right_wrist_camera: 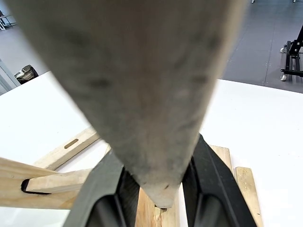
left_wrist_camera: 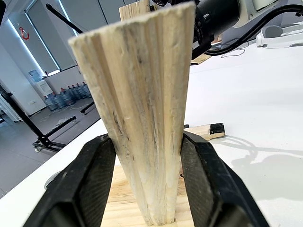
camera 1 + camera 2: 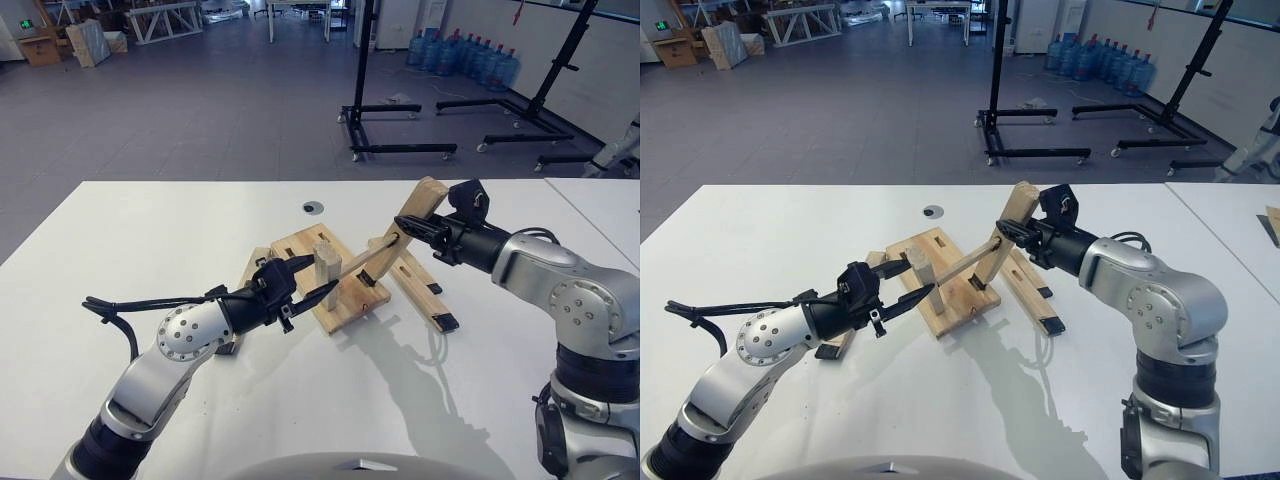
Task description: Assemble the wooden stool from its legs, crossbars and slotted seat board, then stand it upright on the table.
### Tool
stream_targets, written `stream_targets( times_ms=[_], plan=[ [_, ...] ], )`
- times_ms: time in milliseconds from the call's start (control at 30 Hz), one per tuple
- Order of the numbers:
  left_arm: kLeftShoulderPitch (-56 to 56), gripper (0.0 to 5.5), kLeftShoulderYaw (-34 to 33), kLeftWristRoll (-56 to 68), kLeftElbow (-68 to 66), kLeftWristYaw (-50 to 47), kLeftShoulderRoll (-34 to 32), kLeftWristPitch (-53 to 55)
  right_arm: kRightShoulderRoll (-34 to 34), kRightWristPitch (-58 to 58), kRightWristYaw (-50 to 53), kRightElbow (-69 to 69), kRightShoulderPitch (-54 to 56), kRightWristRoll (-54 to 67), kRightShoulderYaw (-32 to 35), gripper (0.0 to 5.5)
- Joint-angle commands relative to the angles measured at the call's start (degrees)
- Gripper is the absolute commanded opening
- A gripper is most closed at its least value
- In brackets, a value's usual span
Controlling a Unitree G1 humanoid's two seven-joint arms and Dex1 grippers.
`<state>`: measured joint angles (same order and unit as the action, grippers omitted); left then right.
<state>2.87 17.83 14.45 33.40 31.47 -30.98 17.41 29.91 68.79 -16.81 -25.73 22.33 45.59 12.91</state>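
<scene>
Left wrist view: left gripper [image 2: 147,146] fingers pinch an upright wooden piece [image 2: 142,94] between them; right gripper [image 1: 161,184] fingers pinch a stool leg [image 1: 137,71].

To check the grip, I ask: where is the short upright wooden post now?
The short upright pale wooden post stands on the flat slotted wooden seat board at mid-table, held in the left claw.

The pale slotted seat board [image 3: 345,305] lies flat on the white counter [image 3: 150,230]. A short leg [image 3: 323,262] stands upright on it. A thin crossbar [image 3: 365,258] slants up toward a tilted leg [image 3: 425,198]. Another leg [image 3: 412,278], black-capped, lies just beside the board.
</scene>
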Motion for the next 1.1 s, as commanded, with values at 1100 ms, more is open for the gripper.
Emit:
stream_targets(
  times_ms=[1100],
  plan=[
    [2.8, 2.01, 2.8, -3.6, -7.0, 4.0, -2.2, 2.2, -0.2, -6.4, -2.6, 10.7, -15.5, -4.7, -21.8, 0.99]
  ],
)
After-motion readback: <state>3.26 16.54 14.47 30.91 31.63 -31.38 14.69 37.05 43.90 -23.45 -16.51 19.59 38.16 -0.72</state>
